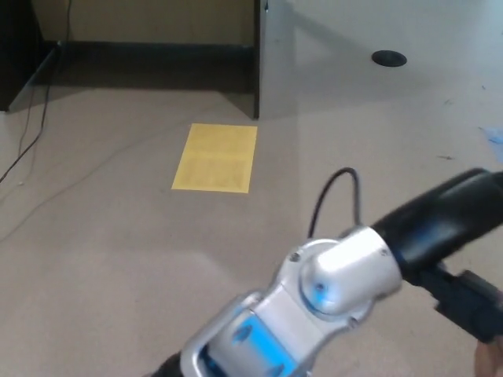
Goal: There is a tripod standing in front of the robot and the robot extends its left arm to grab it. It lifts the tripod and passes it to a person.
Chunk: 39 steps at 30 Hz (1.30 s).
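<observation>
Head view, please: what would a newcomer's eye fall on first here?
First, the robot's arm filling the lower right: a silver joint with a blue light, a black sleeve beyond it and a thin black cable looping above. Next, the yellow sheet lying flat on the beige floor at upper centre. No tripod shows.

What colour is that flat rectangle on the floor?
Yellow. The rectangle shows plainly in the head view.

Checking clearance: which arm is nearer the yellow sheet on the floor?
Left. Its silver elbow sits below and right of the yellow sheet in the picture, forearm reaching rightward. The right arm is not in view.
</observation>
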Tool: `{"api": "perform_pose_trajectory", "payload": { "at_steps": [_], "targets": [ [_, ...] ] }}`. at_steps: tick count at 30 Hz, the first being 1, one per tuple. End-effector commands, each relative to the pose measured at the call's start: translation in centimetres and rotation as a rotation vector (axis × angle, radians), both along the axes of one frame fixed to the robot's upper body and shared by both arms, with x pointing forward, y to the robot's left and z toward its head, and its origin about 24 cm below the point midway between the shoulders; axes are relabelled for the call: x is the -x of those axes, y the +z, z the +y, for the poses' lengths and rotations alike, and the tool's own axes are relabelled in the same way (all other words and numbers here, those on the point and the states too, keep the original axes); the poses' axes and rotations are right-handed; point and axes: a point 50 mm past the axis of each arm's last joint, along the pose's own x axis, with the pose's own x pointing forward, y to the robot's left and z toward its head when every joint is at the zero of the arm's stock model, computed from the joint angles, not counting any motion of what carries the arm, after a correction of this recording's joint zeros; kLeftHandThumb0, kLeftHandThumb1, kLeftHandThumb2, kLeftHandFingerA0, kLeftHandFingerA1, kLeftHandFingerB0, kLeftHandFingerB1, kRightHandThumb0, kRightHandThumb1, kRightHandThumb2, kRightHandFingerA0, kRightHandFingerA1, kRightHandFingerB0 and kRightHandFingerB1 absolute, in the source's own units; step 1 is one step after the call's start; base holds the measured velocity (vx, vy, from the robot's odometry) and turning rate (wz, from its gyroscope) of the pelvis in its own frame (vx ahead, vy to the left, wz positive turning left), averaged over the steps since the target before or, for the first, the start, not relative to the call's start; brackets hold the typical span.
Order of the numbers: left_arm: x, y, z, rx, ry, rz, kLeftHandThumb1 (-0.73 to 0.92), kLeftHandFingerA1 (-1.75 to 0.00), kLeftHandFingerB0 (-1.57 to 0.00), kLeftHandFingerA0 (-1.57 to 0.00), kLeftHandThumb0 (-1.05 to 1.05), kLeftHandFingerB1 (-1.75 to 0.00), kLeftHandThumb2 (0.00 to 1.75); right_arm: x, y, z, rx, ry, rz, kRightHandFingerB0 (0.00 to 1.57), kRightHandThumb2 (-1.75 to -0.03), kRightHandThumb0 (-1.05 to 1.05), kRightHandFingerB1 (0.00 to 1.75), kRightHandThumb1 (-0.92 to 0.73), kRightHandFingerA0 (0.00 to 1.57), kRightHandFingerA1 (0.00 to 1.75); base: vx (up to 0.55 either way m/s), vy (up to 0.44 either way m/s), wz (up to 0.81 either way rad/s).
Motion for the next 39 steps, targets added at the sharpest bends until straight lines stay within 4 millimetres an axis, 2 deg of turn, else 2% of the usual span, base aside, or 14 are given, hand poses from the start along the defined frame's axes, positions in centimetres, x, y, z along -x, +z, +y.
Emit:
{"api": "perform_pose_trajectory", "payload": {
  "at_steps": [1,2,6,11,12,18,19,28,29,30,31,33,37,39],
  "targets": [
    [-1.0,-0.4,1.8,-0.043,0.027,0.037,0.43,0.0,0.0,0.0,-0.82,0.0,0.55,0.1,0.0,-0.4,-0.002,-0.021,0.011,0.54,-0.6,-0.38,0.38,-0.66,0.65,0.41,0.0,0.0,0.0],
    [-1.4,-0.6,2.9,-0.048,0.052,0.048,0.45,0.0,0.0,0.0,-0.8,0.0,0.54,0.1,0.1,-0.4,0.0,-0.003,0.005,0.55,-0.6,-0.39,0.38,-0.67,0.66,0.42,0.0,0.0,0.0],
    [-2.2,-0.9,5.1,-0.078,0.11,0.046,0.46,0.0,0.0,0.0,-0.78,0.0,0.55,-0.1,0.2,-0.4,0.002,-0.009,0.014,0.54,-0.61,-0.41,0.37,-0.68,0.67,0.41,0.0,0.0,0.0],
    [-3.2,-1.7,9.7,-0.061,0.222,0.091,0.47,0.0,0.0,0.0,-0.75,0.0,0.55,0.1,0.0,-0.3,0.005,-0.012,0.015,0.53,-0.61,-0.41,0.37,-0.67,0.66,0.42,0.0,0.0,0.0],
    [-3.2,-1.7,9.7,-0.062,0.22,0.092,0.47,0.0,0.0,0.0,-0.75,0.0,0.55,0.2,0.0,-0.3,0.004,-0.013,0.016,0.53,-0.61,-0.41,0.37,-0.67,0.66,0.42,0.0,0.0,0.0],
    [-3.4,-4.0,15.0,0.051,0.364,0.186,0.43,0.0,0.0,0.0,-0.71,0.0,0.54,0.4,-0.2,-0.3,0.001,-0.021,0.017,0.54,-0.61,-0.41,0.38,-0.67,0.66,0.41,0.0,0.0,0.0],
    [-3.2,-4.6,16.1,0.068,0.417,0.191,0.41,-0.05,0.0,0.0,-0.68,0.0,0.78,0.5,-0.2,-0.3,0.004,-0.021,0.021,0.54,-0.61,-0.41,0.38,-0.67,0.66,0.41,0.0,0.0,0.0],
    [-1.3,-11.8,24.6,0.223,0.774,0.328,0.33,-0.34,0.0,-0.02,-0.5,-0.17,0.72,1.1,-0.4,-0.6,0.008,-0.032,0.026,0.55,-0.6,-0.4,0.38,-0.67,0.69,0.42,0.0,0.0,0.0],
    [-1.1,-12.5,25.2,0.213,0.802,0.337,0.41,-0.32,0.0,-0.07,-0.52,-0.23,0.54,1.1,-0.4,-0.6,0.009,-0.035,0.027,0.54,-0.61,-0.39,0.38,-0.67,0.7,0.43,0.0,0.0,0.0],
    [-0.3,-14.3,26.6,0.194,0.857,0.374,0.33,-0.44,-0.03,-0.08,-0.49,-0.21,0.69,1.1,-0.4,-0.6,0.007,-0.036,0.028,0.53,-0.6,-0.39,0.37,-0.67,0.69,0.42,0.0,0.0,0.0],
    [0.4,-15.7,27.7,0.184,0.89,0.406,0.31,-0.44,-0.03,-0.07,-0.47,-0.22,0.68,1.1,-0.4,-0.6,0.011,-0.038,0.03,0.53,-0.6,-0.39,0.37,-0.67,0.69,0.42,0.0,0.0,0.0],
    [1.3,-17.5,28.8,0.175,0.925,0.445,0.29,-0.47,0.0,-0.1,-0.42,-0.3,0.7,1.3,-0.6,-0.7,0.019,-0.036,0.038,0.53,-0.61,-0.39,0.37,-0.67,0.71,0.43,0.0,0.0,0.0],
    [3.6,-20.7,30.9,0.115,1.0,0.53,0.33,-0.43,-0.04,-0.08,-0.52,-0.24,0.68,2.5,-1.0,-0.6,0.005,-0.038,0.048,0.53,-0.6,-0.39,0.37,-0.67,0.67,0.42,0.0,0.0,0.0],
    [4.1,-21.4,31.3,0.093,1.024,0.547,0.38,-0.4,-0.06,-0.12,-0.59,-0.27,0.66,2.7,-1.1,-0.6,0.006,-0.039,0.052,0.54,-0.61,-0.4,0.37,-0.67,0.66,0.42,0.0,0.0,0.0]
  ]
}}
